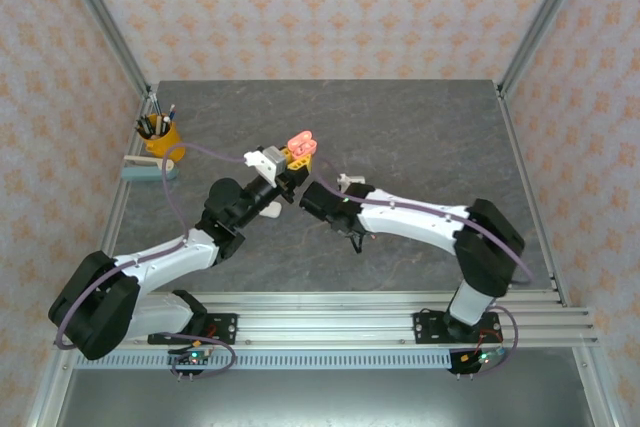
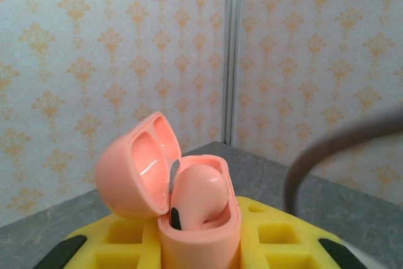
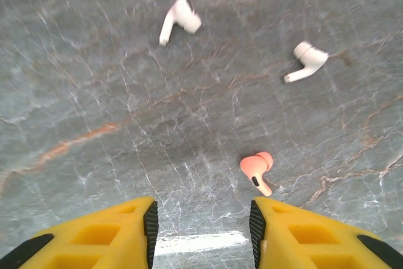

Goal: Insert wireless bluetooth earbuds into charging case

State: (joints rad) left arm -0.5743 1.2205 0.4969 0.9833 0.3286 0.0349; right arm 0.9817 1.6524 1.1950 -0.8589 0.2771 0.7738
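Left gripper [image 2: 198,250] clamps the open coral-pink charging case [image 2: 135,177], one pink earbud [image 2: 198,193] seated inside. Right gripper [image 3: 203,231] hangs spread and empty above the table [image 3: 82,92], where a second pink earbud [image 3: 257,169] lies loose, two white earbuds [image 3: 181,20] [image 3: 306,60] beyond it.

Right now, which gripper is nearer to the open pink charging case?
Left. The left gripper is shut on the charging case; the right gripper hangs open beside it, over the table.
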